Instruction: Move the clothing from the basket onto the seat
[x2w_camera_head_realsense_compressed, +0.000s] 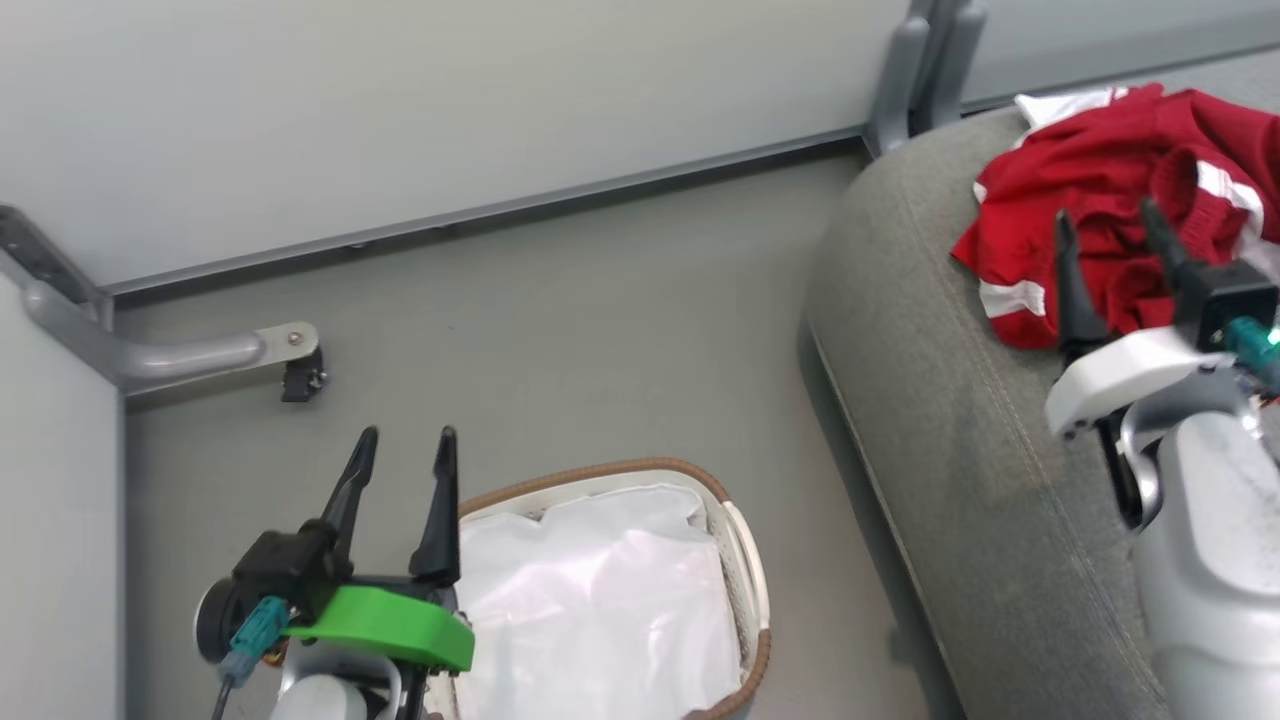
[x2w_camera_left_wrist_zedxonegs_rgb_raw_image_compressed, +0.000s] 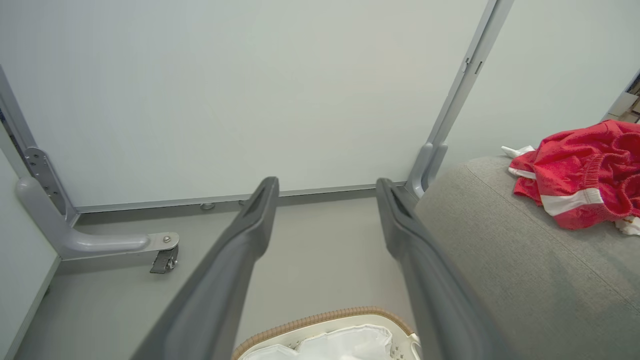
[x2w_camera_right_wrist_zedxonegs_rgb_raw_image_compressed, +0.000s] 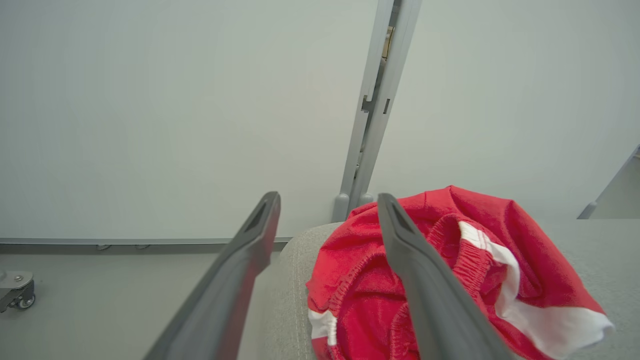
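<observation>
The red clothing (x2w_camera_head_realsense_compressed: 1100, 190) with white trim lies crumpled on the grey seat (x2w_camera_head_realsense_compressed: 930, 400) at the right; it shows as the clothing (x2w_camera_left_wrist_zedxonegs_rgb_raw_image_compressed: 575, 175) in the left wrist view and the clothing (x2w_camera_right_wrist_zedxonegs_rgb_raw_image_compressed: 450, 270) in the right wrist view. My right gripper (x2w_camera_head_realsense_compressed: 1105, 225) hovers open just in front of the pile, with nothing between its fingers. The white basket (x2w_camera_head_realsense_compressed: 745, 560) with its brown rim stands on the floor at the bottom centre, showing just its white liner (x2w_camera_head_realsense_compressed: 600, 600). My left gripper (x2w_camera_head_realsense_compressed: 405, 445) is open and empty, above the basket's left edge.
A pale partition wall (x2w_camera_head_realsense_compressed: 400, 120) runs along the back. Its grey foot with a caster (x2w_camera_head_realsense_compressed: 300, 375) juts onto the floor at the left, and a grey post (x2w_camera_head_realsense_compressed: 925, 70) stands behind the seat's corner. Grey floor (x2w_camera_head_realsense_compressed: 600, 340) lies between basket and seat.
</observation>
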